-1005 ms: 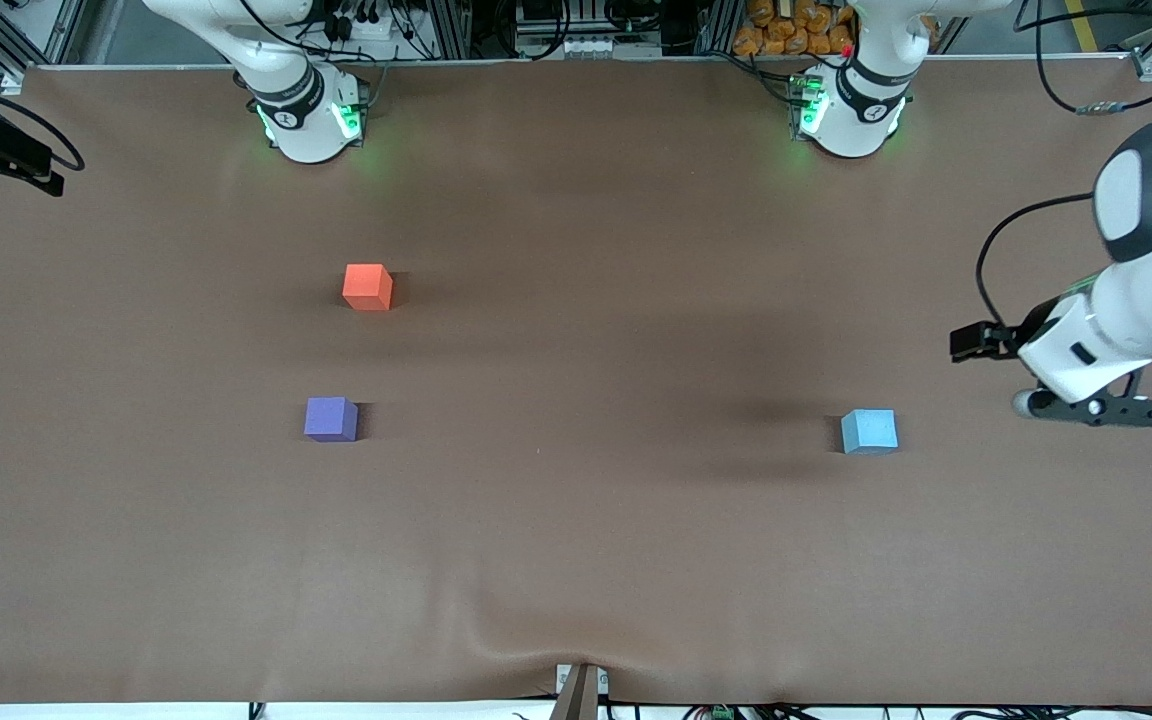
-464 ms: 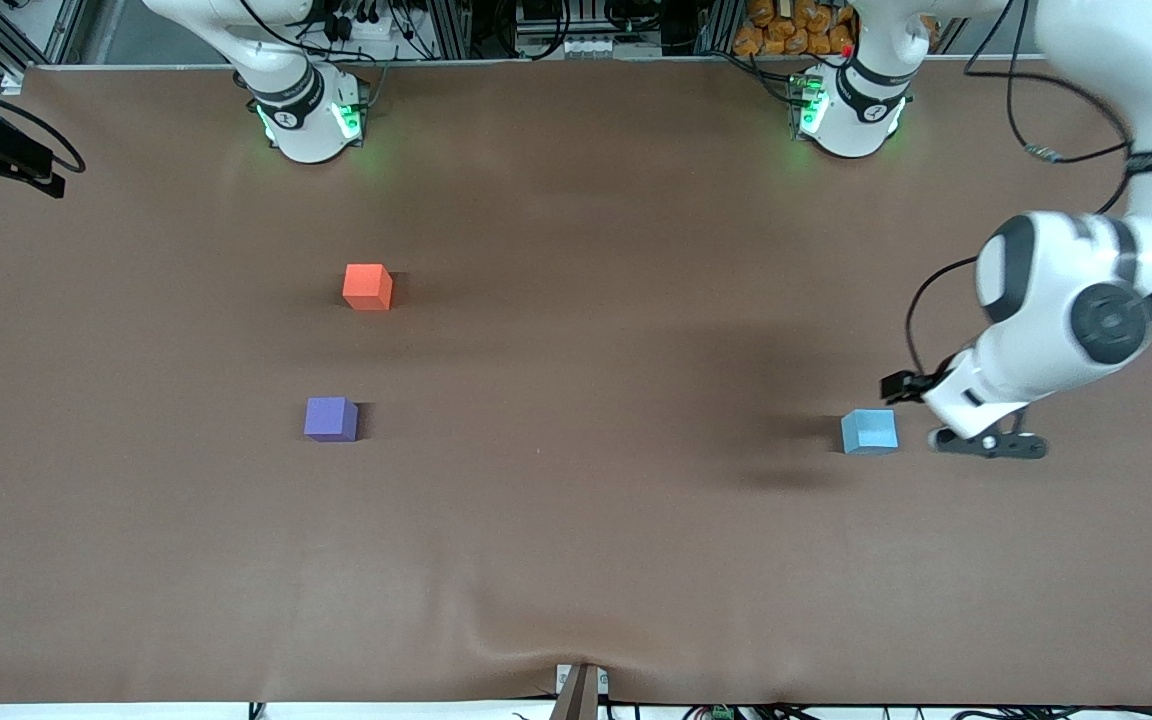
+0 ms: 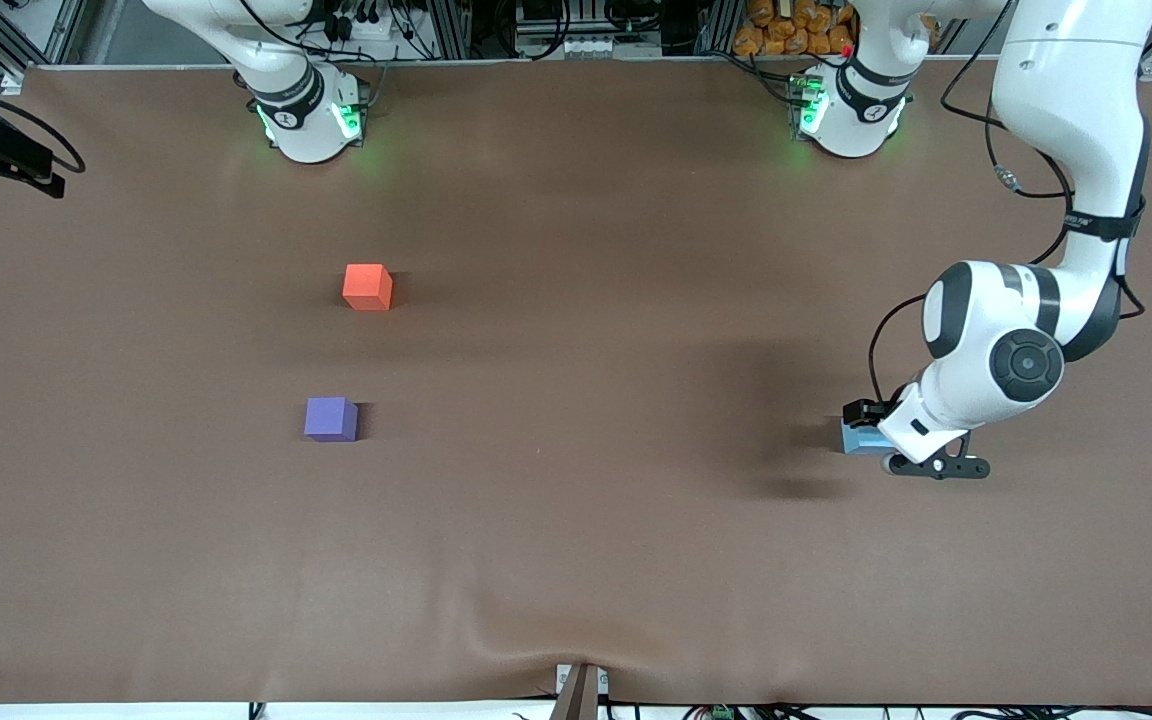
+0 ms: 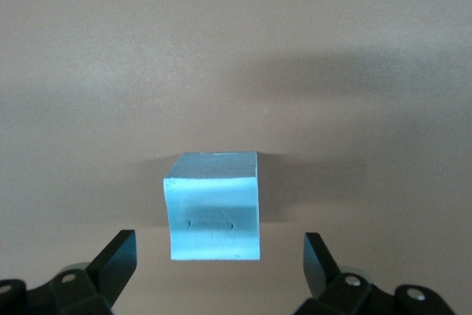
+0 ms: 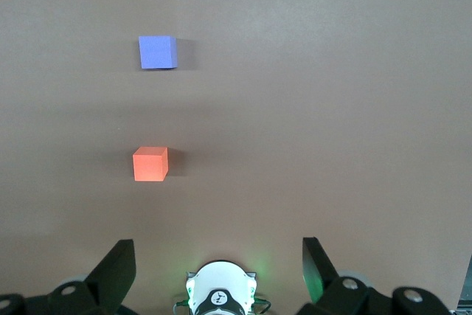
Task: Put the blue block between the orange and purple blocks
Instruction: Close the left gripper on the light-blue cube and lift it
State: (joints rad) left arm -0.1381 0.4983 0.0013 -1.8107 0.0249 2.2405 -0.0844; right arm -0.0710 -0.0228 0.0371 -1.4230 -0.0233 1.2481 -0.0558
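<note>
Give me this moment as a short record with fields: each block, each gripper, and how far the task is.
blue block: on the table, toward the left arm's end
orange block: toward the right arm's end
purple block: nearer the front camera than orange
left gripper: open, fingers still above the blue block, not touching
right gripper: open, high over its own base, waiting
task: blue block not yet grasped

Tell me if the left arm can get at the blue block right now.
Probably yes: the left gripper hangs open over the blue block, fingers apart, nothing between them.
</note>
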